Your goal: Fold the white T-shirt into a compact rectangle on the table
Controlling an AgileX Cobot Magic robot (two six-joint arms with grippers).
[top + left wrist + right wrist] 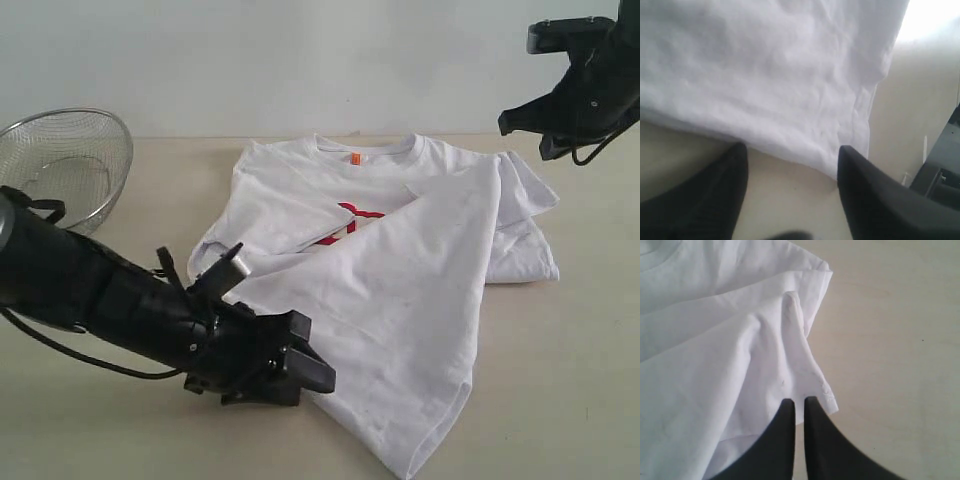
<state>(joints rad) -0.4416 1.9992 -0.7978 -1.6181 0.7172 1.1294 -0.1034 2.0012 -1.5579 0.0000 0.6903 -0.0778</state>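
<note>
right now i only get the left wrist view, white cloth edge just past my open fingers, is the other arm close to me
observer: no, the right gripper is shut, empty and raised above the sleeve on the far side of the white T-shirt
operator: how far is the fold
observer: a big flap lies diagonally over the chest, hiding most of the red lettering
operator: anything else out there
observer: a wire basket sits at the table's back left, apart from the shirt

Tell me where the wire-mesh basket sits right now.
In the exterior view, the basket stands on the table at the far left edge, apart from the white T-shirt, which lies to its right.
</note>
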